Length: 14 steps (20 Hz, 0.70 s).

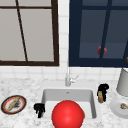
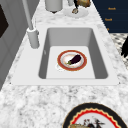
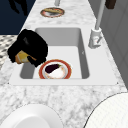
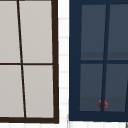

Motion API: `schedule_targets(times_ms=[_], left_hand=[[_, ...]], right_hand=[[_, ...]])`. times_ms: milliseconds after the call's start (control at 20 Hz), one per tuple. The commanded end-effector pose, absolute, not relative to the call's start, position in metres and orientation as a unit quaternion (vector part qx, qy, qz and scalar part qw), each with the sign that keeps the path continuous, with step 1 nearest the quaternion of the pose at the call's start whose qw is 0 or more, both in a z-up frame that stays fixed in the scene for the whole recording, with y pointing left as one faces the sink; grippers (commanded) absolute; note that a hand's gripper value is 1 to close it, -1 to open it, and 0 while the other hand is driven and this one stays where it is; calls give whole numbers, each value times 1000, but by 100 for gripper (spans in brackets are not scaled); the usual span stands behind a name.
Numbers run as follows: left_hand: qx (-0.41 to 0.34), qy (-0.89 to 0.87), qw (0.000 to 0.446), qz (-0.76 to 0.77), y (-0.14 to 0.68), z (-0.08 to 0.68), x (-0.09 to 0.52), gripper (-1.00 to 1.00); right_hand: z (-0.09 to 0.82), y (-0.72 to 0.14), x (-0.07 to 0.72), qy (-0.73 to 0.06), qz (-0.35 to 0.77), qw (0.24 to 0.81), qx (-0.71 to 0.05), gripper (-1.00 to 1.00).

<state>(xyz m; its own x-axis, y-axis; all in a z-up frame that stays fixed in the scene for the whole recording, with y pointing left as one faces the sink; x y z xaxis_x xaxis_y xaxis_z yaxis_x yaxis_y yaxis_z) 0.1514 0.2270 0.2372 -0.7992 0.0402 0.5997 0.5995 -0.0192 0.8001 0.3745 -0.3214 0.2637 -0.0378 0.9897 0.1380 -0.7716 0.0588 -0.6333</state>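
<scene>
Tan object (image 1: 100, 96) sits in my right hand (image 1: 103, 90), with my fingers curled round it so that just one end pokes out, as the right side view shows (image 3: 21, 57). I hold it in the air above the right rim of the sink (image 1: 93, 110), well above the counter (image 1: 30, 87).

My main worry is the grip. So little of the object shows past my fingers that I cannot judge how squarely I have it, and a loose hold could let it slide out. Straight below and a little inward lies a red-rimmed plate (image 3: 55, 70) with an eggplant (image 3: 52, 67) on it. A drop there could strike the plate or knock the eggplant off. If I swing low, I could clip the rim. A drift to the right would bring me near the white plate (image 1: 117, 108) and the grey canister (image 1: 123, 82).

My left hand (image 1: 39, 109) hangs at the sink's front left corner, well apart.
</scene>
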Motion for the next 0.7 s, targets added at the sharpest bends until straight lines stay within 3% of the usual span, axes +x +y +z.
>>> schedule_targets(times_ms=[0, 650], left_hand=[[-239, -669, 208, -673, 227, 237, 151, 0], [-239, -669, 208, -673, 227, 237, 151, 0]], right_hand=[[264, -342, 354, -311, 652, 665, -190, 100], [239, -390, 272, -328, 646, 651, -228, 100]])
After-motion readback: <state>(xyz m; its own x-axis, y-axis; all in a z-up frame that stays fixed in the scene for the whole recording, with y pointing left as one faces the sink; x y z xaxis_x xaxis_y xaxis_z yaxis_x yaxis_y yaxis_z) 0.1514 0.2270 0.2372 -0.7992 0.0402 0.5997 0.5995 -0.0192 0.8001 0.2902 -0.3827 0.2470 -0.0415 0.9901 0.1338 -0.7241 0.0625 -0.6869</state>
